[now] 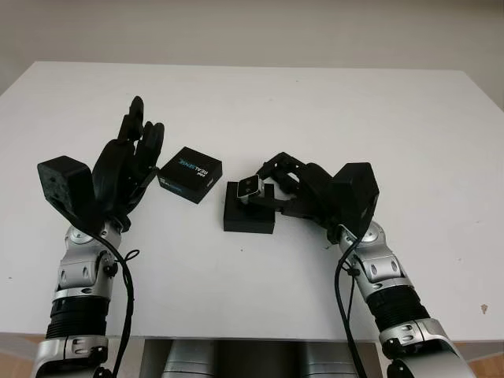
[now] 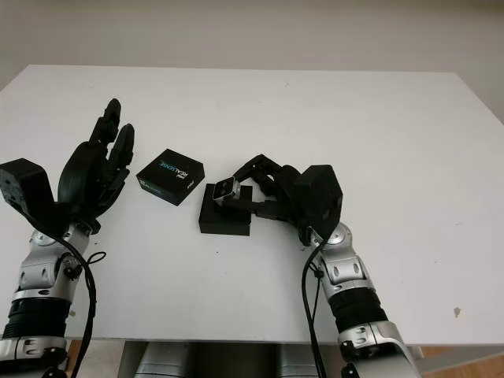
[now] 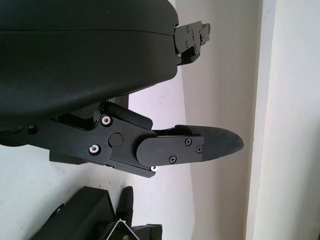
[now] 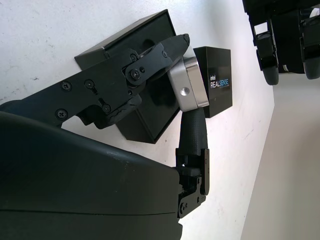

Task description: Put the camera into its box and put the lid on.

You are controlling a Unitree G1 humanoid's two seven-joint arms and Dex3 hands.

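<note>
My right hand (image 1: 264, 189) is shut on the small silver camera (image 1: 251, 187), holding it just above the open black box (image 1: 249, 217) in the middle of the table. In the right wrist view the camera (image 4: 189, 85) sits pinched between two black fingers over the box (image 4: 150, 112). The black lid (image 1: 190, 174), printed REALSENSE, lies on the table to the box's left. My left hand (image 1: 130, 157) is open, raised upright just left of the lid and apart from it.
The white table (image 1: 354, 118) stretches wide behind and to the right of the box. A pale wall runs behind the far edge. Cables hang from both forearms near the table's front edge.
</note>
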